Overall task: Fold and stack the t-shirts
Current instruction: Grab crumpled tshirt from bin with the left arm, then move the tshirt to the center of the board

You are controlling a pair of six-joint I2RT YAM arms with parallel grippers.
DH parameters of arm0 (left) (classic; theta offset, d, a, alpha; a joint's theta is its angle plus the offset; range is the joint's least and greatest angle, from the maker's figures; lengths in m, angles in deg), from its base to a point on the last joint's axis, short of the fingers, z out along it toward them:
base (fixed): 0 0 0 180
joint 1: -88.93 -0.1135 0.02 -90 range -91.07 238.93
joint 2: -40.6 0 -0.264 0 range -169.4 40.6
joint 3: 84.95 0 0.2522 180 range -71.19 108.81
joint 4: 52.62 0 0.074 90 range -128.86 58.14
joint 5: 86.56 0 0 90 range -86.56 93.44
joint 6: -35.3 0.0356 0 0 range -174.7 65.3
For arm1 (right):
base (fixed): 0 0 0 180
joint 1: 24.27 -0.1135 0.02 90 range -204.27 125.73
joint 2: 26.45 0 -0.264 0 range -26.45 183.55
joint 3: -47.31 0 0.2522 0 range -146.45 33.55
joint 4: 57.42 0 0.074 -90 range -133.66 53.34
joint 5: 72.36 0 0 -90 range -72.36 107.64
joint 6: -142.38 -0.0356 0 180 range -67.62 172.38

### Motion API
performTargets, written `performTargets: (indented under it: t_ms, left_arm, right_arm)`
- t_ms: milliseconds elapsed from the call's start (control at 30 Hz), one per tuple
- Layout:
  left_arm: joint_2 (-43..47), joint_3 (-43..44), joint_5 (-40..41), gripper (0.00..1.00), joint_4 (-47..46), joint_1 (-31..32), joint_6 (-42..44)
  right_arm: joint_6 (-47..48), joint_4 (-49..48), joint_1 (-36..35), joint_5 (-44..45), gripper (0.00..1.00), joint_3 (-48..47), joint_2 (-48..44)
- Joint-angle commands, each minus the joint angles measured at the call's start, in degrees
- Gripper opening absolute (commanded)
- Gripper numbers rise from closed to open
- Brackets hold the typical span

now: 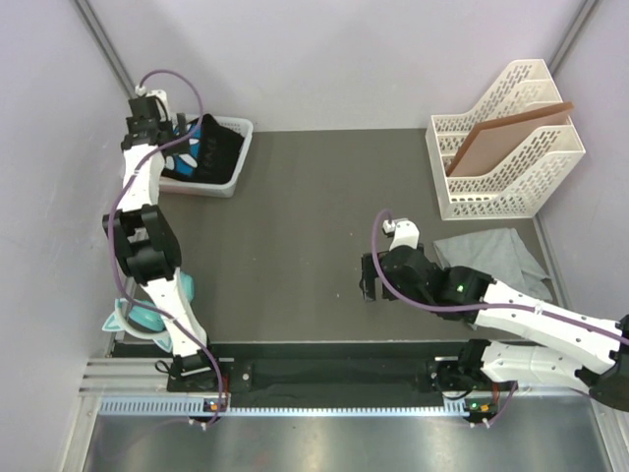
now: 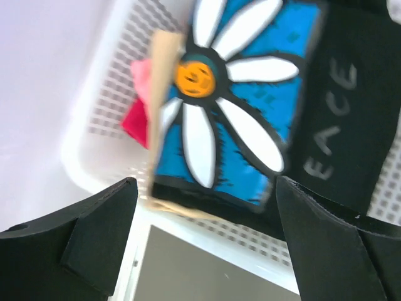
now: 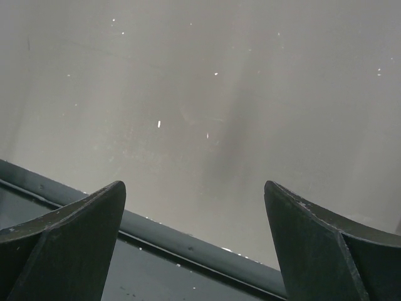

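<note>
A white mesh basket [image 1: 242,147] is seen at the upper left of the top view, and the black t-shirt [image 1: 218,157] is bundled inside it, its blue-and-white daisy print [image 2: 232,94] turned upward. The left arm's fingers [image 2: 81,244] are held apart above the basket's near rim, gripping nothing. At the upper right, a white file rack [image 1: 491,202] is set on the dark surface [image 1: 314,226], with a brown board [image 1: 501,143] leaned in one slot. The light grey t-shirt [image 1: 491,254] is folded flat just below the rack. The right arm's fingers [image 3: 69,244] are parted over bare surface, right of centre.
</note>
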Motion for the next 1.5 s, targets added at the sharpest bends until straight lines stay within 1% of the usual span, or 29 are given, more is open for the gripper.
performTargets:
  t_ms: [0,167,300,433,533,567,600,633,667,767,833,867,933,1000,1033,1067,1133,1167,1233,1267,1333,1367,1433,1467]
  left_arm:
    - [-1.66,0.91,0.11,0.96,-0.92,-1.95,-1.1]
    - [-5.97,2.23,-0.15,0.94,0.4,-1.95,-0.93]
    - [-10.63,5.21,-0.41,0.92,2.86,-1.95,-1.37]
    - [-12.13,6.28,-1.73,0.82,3.92,-2.03,-2.42]
    - [-11.7,6.45,-2.53,0.62,3.92,-2.03,-2.6]
    - [-11.26,6.45,-2.7,0.31,3.92,-2.03,-2.6]
    - [-10.99,6.45,-2.61,0.15,4.01,-2.03,-2.51]
    - [-10.73,6.54,-2.44,0.03,4.27,-1.95,-2.6]
    - [-10.29,6.63,-2.61,0.0,4.53,-2.03,-2.68]
    - [-6.62,6.28,-4.54,0.0,4.97,-2.03,-3.3]
    - [-4.24,6.36,-7.87,0.0,5.06,-1.95,-4.26]
    - [-1.61,6.54,-9.28,0.0,5.58,-1.86,-4.53]
    - [1.12,8.2,-13.85,0.0,6.81,-1.68,-5.32]
    - [5.95,9.78,-16.49,0.0,8.75,-0.9,-5.41]
    - [7.8,9.96,-19.55,0.0,9.28,-0.54,-5.41]
    - [11.65,10.14,-20.88,0.0,10.06,-0.11,-5.32]
    - [15.71,10.06,-25.26,0.0,12.35,1.56,-5.32]
    - [19.47,9.88,-26.68,0.0,13.14,2.09,-5.32]
    - [23.0,9.62,-29.49,0.0,16.13,3.41,-5.32]
    - [26.33,9.44,-32.9,0.0,17.09,3.76,-5.41]
    - [29.6,8.65,-35.47,0.0,20.07,5.43,-5.41]
    - [32.49,8.04,-37.83,0.0,21.31,6.83,-5.41]
    - [35.22,7.51,-38.74,0.0,25.16,9.29,-4.18]
    - [37.59,7.33,-38.74,0.0,26.32,12.61,-3.22]
  right_arm:
    - [0.17,-1.78,-0.84,-0.21,0.92,0.77,-0.78]
    - [-0.27,-1.6,-0.84,0.49,0.92,1.47,-1.67]
    - [-0.54,-1.25,-0.84,0.84,0.92,1.82,-2.28]
    - [-0.71,-1.42,-0.84,0.93,0.92,2.53,-2.9]
    - [-0.8,-1.51,-0.84,0.93,0.91,2.7,-2.99]
    - [-0.71,-1.51,-0.84,0.93,0.91,2.79,-2.99]
    - [-0.71,-1.51,-0.84,0.84,0.91,2.88,-2.99]
    - [-0.71,-1.51,-0.84,0.93,0.9,2.88,-2.99]
    - [-0.8,-1.51,-0.84,1.02,0.89,2.97,-2.99]
    - [-0.98,-1.34,-0.84,1.19,0.89,2.88,-3.16]
    - [-1.06,-0.9,-0.84,1.63,0.88,2.62,-3.43]
    - [-1.15,-0.9,-0.84,1.81,0.88,2.53,-3.69]
    - [-1.15,-0.46,-0.84,2.33,0.87,2.27,-4.13]
    - [-1.07,-0.28,-0.84,2.42,0.87,2.18,-4.39]
    - [-0.89,-0.11,-0.84,3.03,0.87,2.09,-4.39]
    - [-0.72,0.07,-0.84,3.3,0.87,2.09,-4.39]
    - [-0.54,1.38,-0.84,4.61,0.86,1.74,-4.13]
    - [-0.36,1.74,-0.84,5.06,0.86,1.13,-4.04]
    - [-0.36,3.05,-0.84,6.54,0.86,0.51,-4.22]
    - [-0.54,3.67,-0.84,7.08,0.86,-0.45,-4.3]
    - [-0.8,5.51,-0.84,8.83,0.86,-1.69,-5.36]
    - [-1.15,6.22,-0.84,9.54,0.85,-2.91,-5.79]
    - [-1.59,8.15,-0.84,11.11,0.84,-4.23,-7.64]
    - [-1.85,8.77,-0.84,11.73,0.84,-5.37,-8.25]
